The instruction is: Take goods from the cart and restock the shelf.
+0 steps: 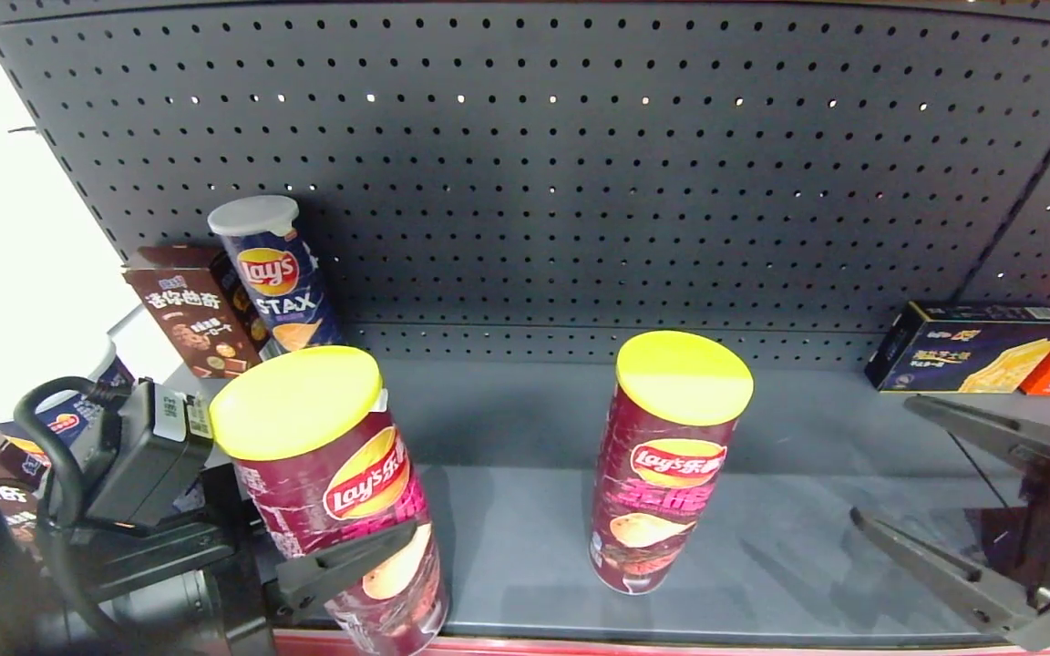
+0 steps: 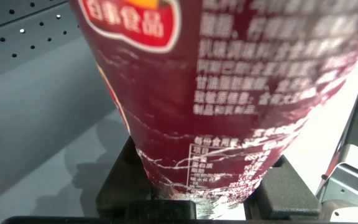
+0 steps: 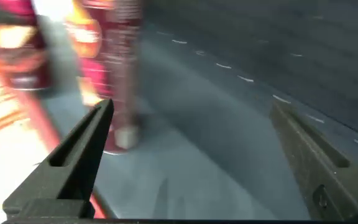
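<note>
Grey pegboard shelf [image 1: 525,428]: left gripper [image 1: 343,558] clamped on maroon chip can [image 1: 329,474] at front-left edge. Placing step; next likely set down, release. Second can [image 1: 662,465] stands mid-shelf. Right gripper [image 1: 880,458] jaws apart, front-right corner.

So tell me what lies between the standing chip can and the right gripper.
Nothing: bare grey shelf separates the standing chip can from the open right gripper, seen in the head view.
</note>
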`<state>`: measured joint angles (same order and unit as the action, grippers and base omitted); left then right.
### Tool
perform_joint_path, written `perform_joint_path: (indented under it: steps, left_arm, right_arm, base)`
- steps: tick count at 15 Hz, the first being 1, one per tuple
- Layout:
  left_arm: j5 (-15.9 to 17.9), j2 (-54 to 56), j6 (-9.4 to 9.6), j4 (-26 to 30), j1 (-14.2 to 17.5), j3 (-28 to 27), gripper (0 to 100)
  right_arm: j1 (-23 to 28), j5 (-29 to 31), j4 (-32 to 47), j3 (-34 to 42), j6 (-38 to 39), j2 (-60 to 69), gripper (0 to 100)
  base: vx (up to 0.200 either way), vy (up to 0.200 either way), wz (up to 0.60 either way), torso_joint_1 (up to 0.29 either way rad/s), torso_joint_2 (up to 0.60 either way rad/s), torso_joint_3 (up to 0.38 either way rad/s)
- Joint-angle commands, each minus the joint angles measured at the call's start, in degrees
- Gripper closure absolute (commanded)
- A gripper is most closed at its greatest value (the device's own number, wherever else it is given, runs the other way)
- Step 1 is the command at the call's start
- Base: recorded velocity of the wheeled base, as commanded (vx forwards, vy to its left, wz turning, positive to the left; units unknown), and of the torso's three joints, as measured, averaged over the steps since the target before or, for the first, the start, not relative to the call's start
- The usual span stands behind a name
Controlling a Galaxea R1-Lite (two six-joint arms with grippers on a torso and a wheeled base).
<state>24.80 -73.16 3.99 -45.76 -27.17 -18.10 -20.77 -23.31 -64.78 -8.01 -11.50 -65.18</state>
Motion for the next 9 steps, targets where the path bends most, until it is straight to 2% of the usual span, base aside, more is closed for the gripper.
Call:
perform_joint_path:
  steps: [1,2,3,5,7,9]
  left_arm:
    - [-0.01,0.21,-0.03,-0.03,0.01,-0.18,100]
    - [-0.01,0.21,-0.03,-0.12,0.01,-0.27,100]
    - [0.08,0.21,-0.03,-0.12,0.01,-0.27,100]
    - [-0.01,1.00,-0.03,-0.03,-0.07,-0.09,100]
    - [-0.01,1.09,-0.03,-0.03,-0.07,0.09,100]
    - [-0.01,1.09,0.06,-0.03,-0.07,0.17,100]
  right_arm:
    - [3.46,8.89,13.01,2.03,0.16,19.74,0]
    - [3.55,11.00,20.92,2.21,0.16,27.13,0]
    - [3.55,11.62,24.35,2.21,0.16,29.94,0]
    - [3.90,14.70,48.61,1.24,0.33,49.71,0]
    - [5.13,16.19,59.60,0.89,0.77,59.56,0]
    - [4.78,19.88,60.39,2.47,3.41,60.96,0]
  base:
    - [0.000,0.000,0.00,0.000,0.00,0.000]
    - [0.000,0.000,0.00,0.000,0.00,0.000]
    - [0.000,0.000,0.00,0.000,0.00,0.000]
    - [0.000,0.000,0.00,0.000,0.00,0.000]
    - [0.000,0.000,0.00,0.000,0.00,0.000]
    - [0.000,0.000,0.00,0.000,0.00,0.000]
